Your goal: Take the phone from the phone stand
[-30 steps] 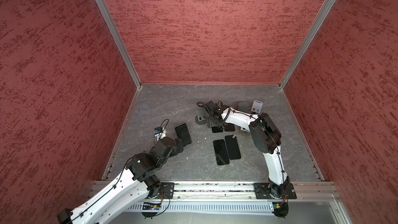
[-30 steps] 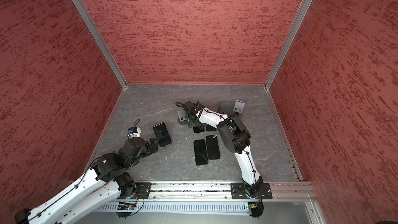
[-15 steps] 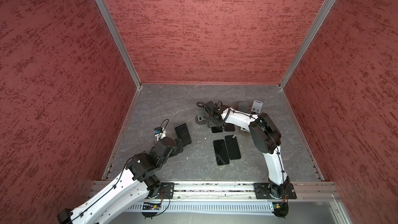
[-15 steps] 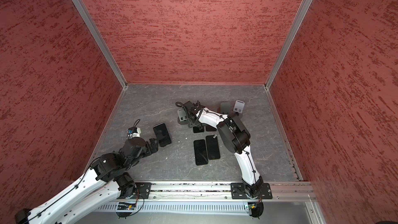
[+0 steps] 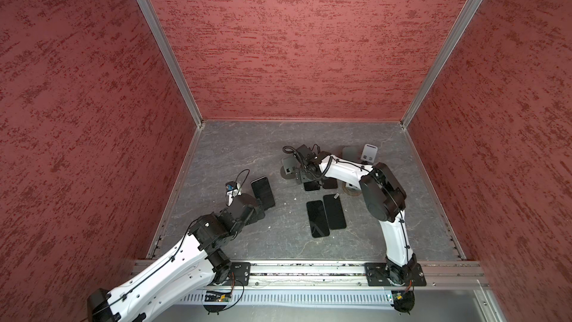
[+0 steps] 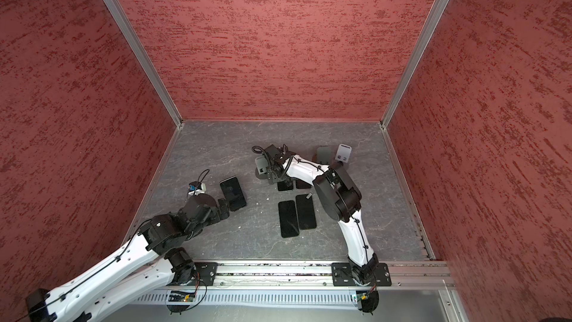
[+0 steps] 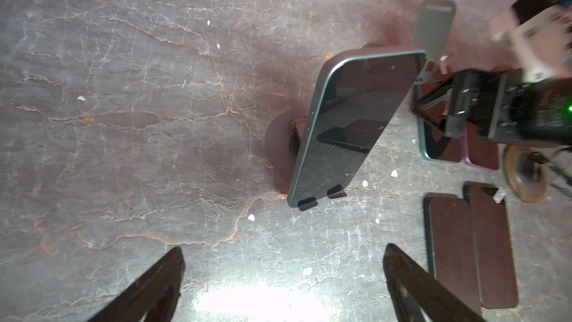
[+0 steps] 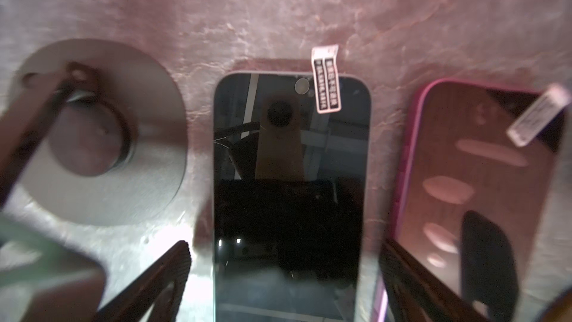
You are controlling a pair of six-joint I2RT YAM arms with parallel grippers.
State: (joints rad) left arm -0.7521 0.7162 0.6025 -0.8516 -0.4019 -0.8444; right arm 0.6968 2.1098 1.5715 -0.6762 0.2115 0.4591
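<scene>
The phone [image 7: 356, 125] is propped on its stand [image 7: 278, 147], bottom edge caught in two hooks [image 7: 309, 202], so it leans back, screen facing my left gripper [image 7: 283, 252], long axis running up and away. That gripper's wide open, just short of it. Right gripper [image 8: 284, 252] is open too, straddling a flat phone [image 8: 291, 181] on the counter [image 7: 123, 119].

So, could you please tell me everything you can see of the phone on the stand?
The phone is a slim slab with rounded corners, a greenish metal-looking frame and a dark, glossy, unlit screen. It leans back on its stand, lower edge caught in two black hooks. Nothing else touches it; the open left gripper is short of it.
</scene>
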